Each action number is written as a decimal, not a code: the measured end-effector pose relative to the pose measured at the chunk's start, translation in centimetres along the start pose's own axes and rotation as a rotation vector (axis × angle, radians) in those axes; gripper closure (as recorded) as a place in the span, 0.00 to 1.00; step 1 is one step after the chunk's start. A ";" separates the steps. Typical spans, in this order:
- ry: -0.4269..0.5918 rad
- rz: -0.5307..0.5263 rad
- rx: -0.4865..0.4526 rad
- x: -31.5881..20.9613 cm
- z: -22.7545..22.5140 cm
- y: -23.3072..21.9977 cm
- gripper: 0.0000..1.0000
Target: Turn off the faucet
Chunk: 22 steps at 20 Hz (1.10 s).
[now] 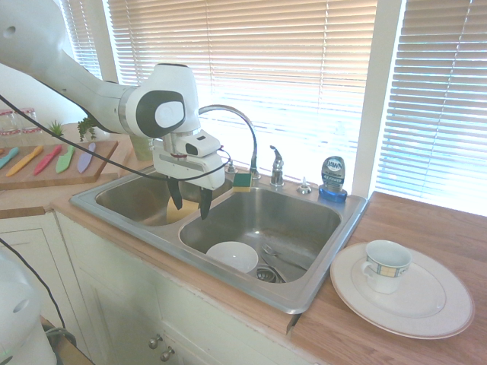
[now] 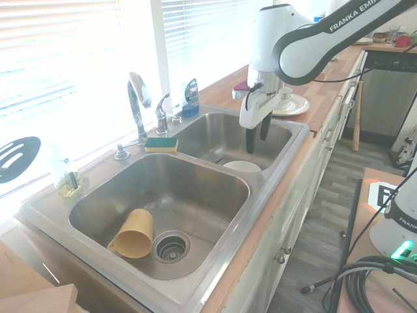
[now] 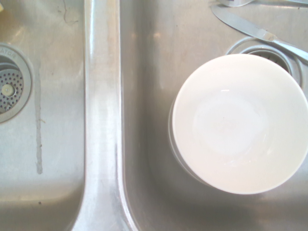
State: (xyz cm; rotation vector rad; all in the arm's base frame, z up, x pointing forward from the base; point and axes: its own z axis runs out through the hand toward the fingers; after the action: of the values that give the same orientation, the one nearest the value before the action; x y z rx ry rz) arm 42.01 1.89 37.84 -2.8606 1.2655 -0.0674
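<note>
A Franka gripper (image 1: 192, 205) hovers over a double-basin steel sink (image 1: 295, 300), its jaws spread apart with nothing between them. In the first exterior view, the chrome gooseneck faucet (image 1: 254, 144) arches behind the sink at the gripper's one o'clock, its lever handle (image 1: 277, 169) just beside it at three. A white bowl (image 1: 233, 257) sits in the basin at the gripper's five o'clock, near what appears to be a knife (image 3: 250, 30) in the wrist view.
</note>
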 end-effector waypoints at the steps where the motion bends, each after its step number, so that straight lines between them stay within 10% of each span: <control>1: 0.000 -0.001 0.000 0.0 0.0 0.0 0.00; 4: 0.001 -0.007 -0.002 0.1 0.0 0.0 0.00; 5: 0.001 -0.008 -0.003 0.1 0.0 0.1 1.00; 22: 0.002 -0.006 -0.002 0.2 0.2 0.3 1.00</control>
State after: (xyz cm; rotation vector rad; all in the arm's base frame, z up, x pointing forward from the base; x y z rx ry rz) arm 41.95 1.59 37.64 -2.8676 1.2576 -0.0695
